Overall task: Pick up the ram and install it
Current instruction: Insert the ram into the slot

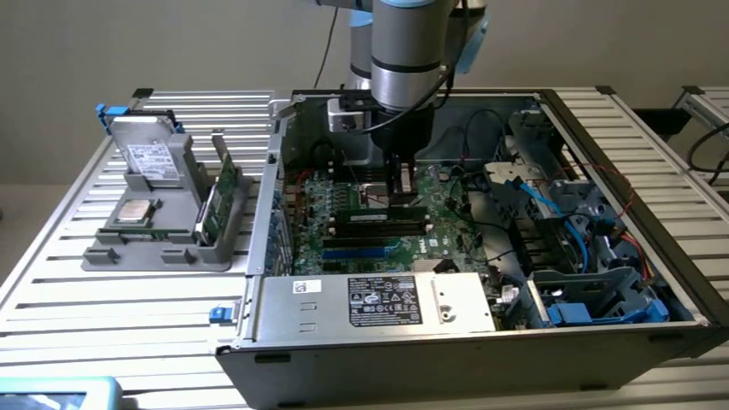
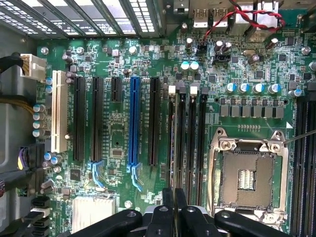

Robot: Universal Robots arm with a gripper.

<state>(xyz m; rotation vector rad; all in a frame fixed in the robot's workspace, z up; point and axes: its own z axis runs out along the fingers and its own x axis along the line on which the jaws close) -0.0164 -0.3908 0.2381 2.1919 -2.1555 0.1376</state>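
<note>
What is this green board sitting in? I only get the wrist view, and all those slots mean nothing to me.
Observer: An open computer case, standing on a slatted metal table.
Operator: Is anything beside the case?
Observer: Yes, a gray tray on the exterior view's left, holding a drive, a square silver chip and upright green cards.
Operator: How does the robot reach in?
Observer: Its arm stands upright over the case, the tool low above the board.

Arm [image 1: 405,51] cut by top edge; hand [image 1: 399,198] partly hides memory slots [image 1: 376,225]; label [image 1: 384,301] text unreadable.
</note>
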